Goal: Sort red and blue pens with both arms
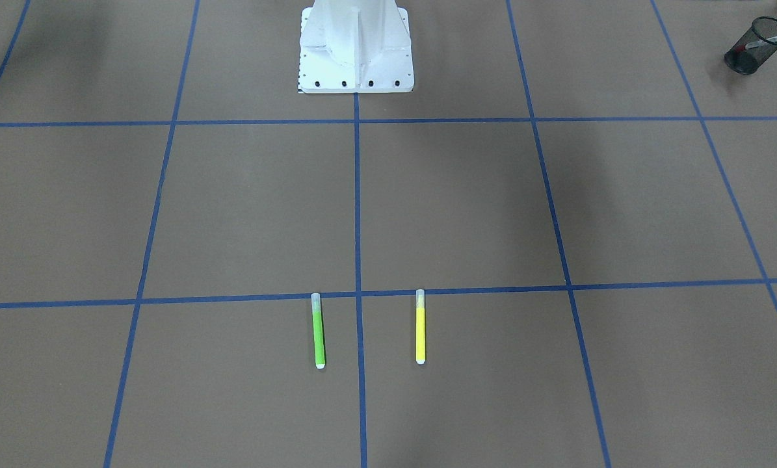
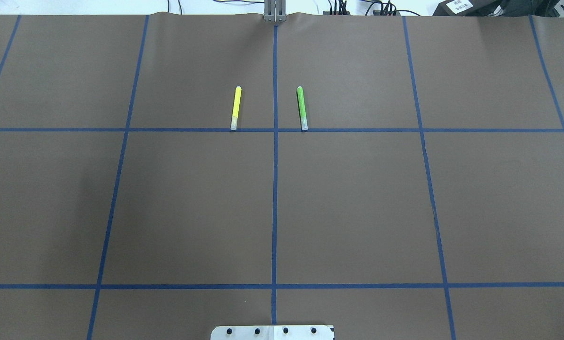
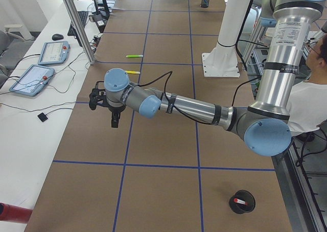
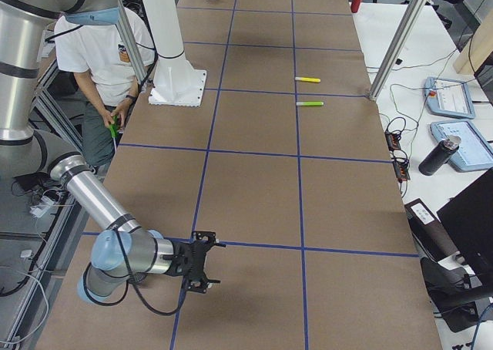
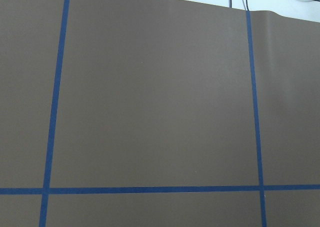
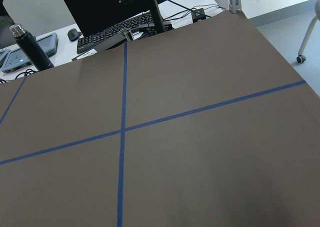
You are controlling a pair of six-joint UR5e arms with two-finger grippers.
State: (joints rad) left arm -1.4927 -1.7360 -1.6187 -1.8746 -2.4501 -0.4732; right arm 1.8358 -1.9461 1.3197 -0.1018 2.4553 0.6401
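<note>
The red pen [image 1: 773,40], white with a red cap, stands in a black mesh cup [image 1: 749,49] at the table's corner on my left side; it shows too in the exterior left view as the red pen [image 3: 239,202] in that cup [image 3: 242,201]. The blue pen is out of view. My left gripper [image 3: 115,120] hangs over bare brown table, far from the cup, and it is open. Above a blue tape line near the table's near end hovers my right gripper [image 4: 202,282]; it is open too. Neither wrist view shows fingers.
A green marker [image 2: 302,107] and a yellow marker [image 2: 235,107] lie parallel at the far middle of the table. A second dark cup [image 3: 205,0] stands at the far end. The white robot base [image 1: 355,49] is mid-table. A seated person [image 4: 104,57] is beside it.
</note>
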